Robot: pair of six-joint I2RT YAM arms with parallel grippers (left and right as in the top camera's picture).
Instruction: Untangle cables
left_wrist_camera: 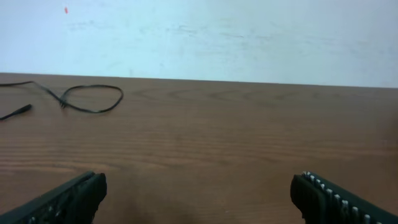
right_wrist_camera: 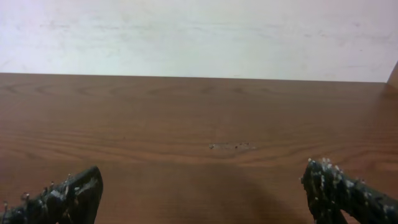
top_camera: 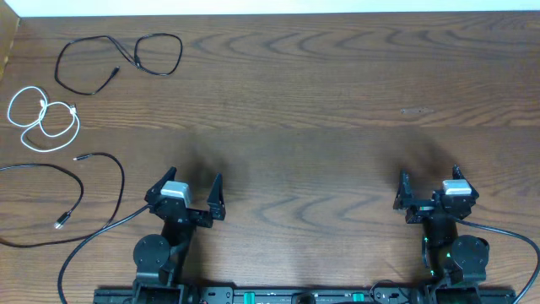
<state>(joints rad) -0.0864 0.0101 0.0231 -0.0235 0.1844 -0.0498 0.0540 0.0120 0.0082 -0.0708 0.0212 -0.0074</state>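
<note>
The left gripper (top_camera: 193,179) and right gripper (top_camera: 430,179), at the bottom of the frame, are each spread wide and hold nothing. At the surface's (top_camera: 321,101) upper left, 3 cables lie apart: a looped black cable (top_camera: 137,62), the white cable (top_camera: 51,106) below it, and a second black cable (top_camera: 123,181), seemingly running off the left edge.

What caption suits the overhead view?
Three cables lying apart at the left of the table: far black cable, white cable, near black cable; left gripper and right gripper open, empty.
</note>
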